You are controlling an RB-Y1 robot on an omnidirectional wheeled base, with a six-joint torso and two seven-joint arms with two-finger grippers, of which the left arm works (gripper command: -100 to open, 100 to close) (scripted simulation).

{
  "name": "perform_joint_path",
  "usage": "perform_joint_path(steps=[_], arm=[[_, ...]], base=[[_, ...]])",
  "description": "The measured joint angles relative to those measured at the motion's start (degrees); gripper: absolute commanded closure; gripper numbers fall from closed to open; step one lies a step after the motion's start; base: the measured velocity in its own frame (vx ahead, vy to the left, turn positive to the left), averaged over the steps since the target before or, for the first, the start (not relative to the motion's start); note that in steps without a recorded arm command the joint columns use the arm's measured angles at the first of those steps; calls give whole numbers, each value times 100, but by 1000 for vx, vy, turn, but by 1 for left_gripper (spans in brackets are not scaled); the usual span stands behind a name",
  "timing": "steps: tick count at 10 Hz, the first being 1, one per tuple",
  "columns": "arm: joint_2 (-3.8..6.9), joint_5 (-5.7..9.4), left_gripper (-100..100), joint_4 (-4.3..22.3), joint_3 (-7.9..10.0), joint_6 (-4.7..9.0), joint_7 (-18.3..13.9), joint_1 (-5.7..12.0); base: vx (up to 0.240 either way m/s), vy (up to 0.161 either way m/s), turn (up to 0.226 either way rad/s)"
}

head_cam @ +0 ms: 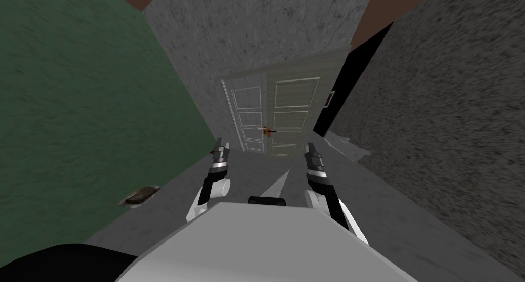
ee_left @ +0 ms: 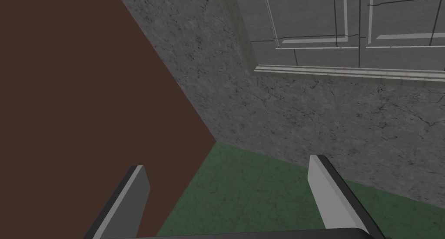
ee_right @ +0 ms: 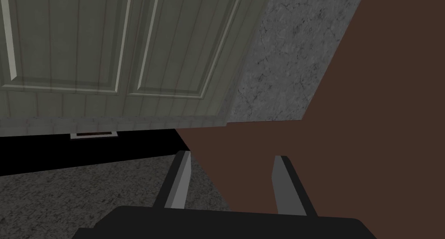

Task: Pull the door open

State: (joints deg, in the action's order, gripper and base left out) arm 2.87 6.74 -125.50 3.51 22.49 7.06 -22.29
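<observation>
Head view: pale panelled door at the corridor's far end; orange-and-dark handle at its middle; left gripper and right gripper both well short of it; green wall on the left
Left wrist view: fingers wide apart, holding nothing; door panels beyond
Right wrist view: fingers apart, empty; door beyond, black area beside it

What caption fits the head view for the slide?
Facing a pale panelled door at the corridor's end, left gripper and right gripper held ahead, well short of its handle.
</observation>
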Motion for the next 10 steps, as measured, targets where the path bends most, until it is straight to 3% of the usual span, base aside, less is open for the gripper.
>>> perform_joint_path(steps=[5,10], arm=[[251,59,-100,705,40,-32,-185,330],[492,119,-100,1335,54,-4,-378,528]], base=[[109,-4,-68],[98,-3,-61]])
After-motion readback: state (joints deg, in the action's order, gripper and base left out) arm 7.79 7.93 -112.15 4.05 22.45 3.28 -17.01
